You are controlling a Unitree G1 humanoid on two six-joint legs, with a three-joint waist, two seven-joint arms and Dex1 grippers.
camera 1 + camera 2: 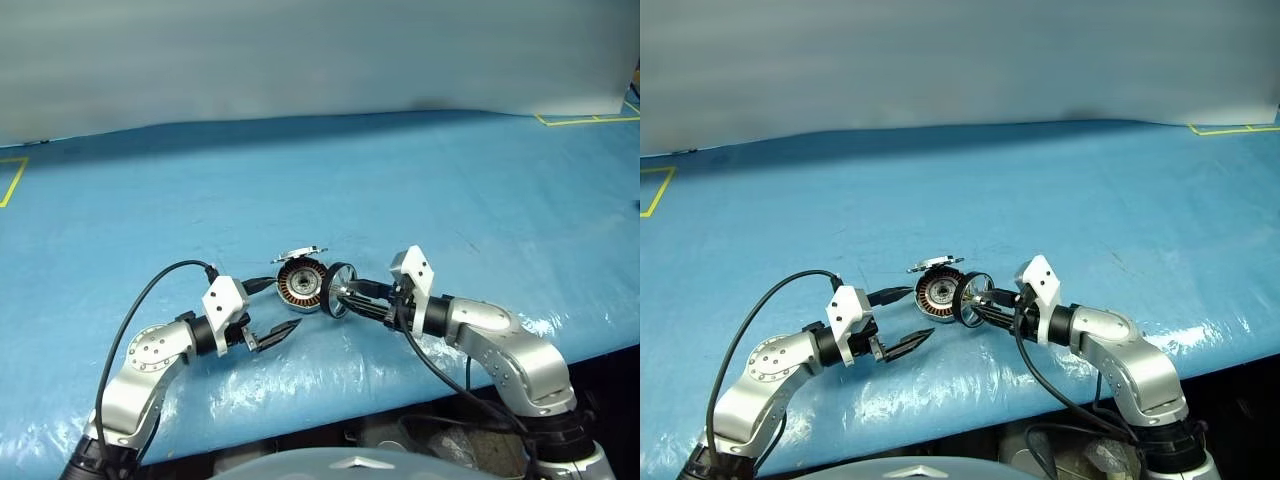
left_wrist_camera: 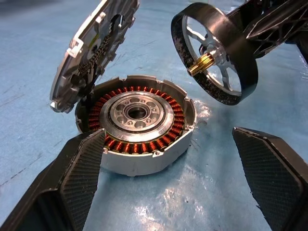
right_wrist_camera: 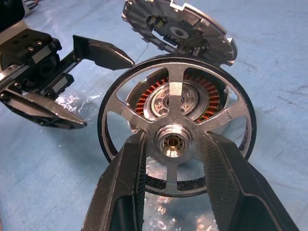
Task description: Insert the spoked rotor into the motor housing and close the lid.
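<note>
Left of centre, the left gripper (image 1: 272, 310) is spread wide, empty. At centre sits the motor housing (image 1: 299, 285), its lid (image 1: 299, 253) raised. Just right, the rotor (image 1: 339, 290) is clamped by the right gripper (image 1: 352, 296); its shaft should be lined up with the hub.

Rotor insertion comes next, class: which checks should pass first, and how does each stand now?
1. Rotor held by right gripper: ok.
2. Lid raised clear of housing: ok.
3. Housing bore free of objects: ok.
4. Rotor shaft lined up with bore: not ok; rotor stands on edge beside the housing.
5. Left gripper open, astride the housing: not ok; open, but short of the housing.
6. Housing steady on table: cannot tell.
</note>
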